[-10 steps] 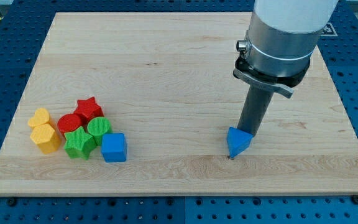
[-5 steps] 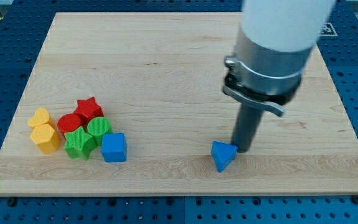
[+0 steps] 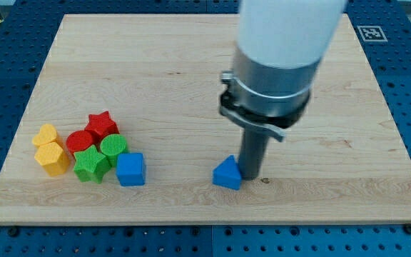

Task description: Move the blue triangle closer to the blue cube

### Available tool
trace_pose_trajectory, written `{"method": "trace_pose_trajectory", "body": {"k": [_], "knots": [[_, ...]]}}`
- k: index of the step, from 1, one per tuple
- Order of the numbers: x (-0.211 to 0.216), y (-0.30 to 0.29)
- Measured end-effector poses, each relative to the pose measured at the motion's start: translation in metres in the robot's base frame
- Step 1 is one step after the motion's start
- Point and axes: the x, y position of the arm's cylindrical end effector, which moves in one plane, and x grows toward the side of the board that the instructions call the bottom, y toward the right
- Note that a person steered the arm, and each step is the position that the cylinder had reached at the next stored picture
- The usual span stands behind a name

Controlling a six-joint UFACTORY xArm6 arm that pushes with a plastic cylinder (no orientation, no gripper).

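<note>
Camera view: your rod's tip (image 3: pixel 251 176), no hand fitted so nothing held, touches right flank of small blue triangle block (image 3: pixel 227 173) on pale wooden worktop (image 3: pixel 191 78), placed to shove it left toward blue plastic cube (image 3: pixel 130 170), well apart.

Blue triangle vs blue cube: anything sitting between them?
Nothing. In the camera view only bare board separates the blue triangle from the blue cube. My tip touches the triangle's right side.

My tip (image 3: pixel 251 176) touches the blue triangle's (image 3: pixel 227 173) right side, blue cube (image 3: pixel 130 170) well apart leftward.
</note>
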Motion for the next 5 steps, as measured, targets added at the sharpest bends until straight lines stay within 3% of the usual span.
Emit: {"method": "trace_pose_trajectory", "body": {"k": [3, 5], "knots": [[-0.003, -0.109], [-0.005, -0.099]]}}
